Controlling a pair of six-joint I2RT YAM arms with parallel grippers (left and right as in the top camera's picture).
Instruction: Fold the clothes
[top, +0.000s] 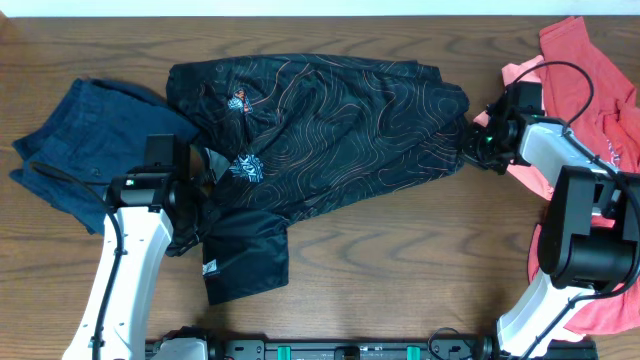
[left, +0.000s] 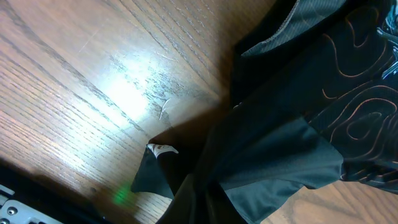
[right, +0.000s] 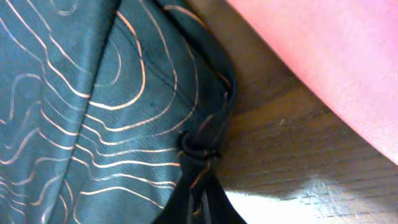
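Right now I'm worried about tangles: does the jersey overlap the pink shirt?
No, a strip of bare table shows between the jersey and the pink shirt.

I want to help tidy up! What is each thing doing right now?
black jersey, spread out, not folded yet
navy trousers, folded, lying loose
pink shirts, piled in a heap
left pincer, shut on the black jersey
right pincer, shut on the black jersey's edge

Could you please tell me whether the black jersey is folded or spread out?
Spread out: the black jersey lies wide and rumpled across the table.
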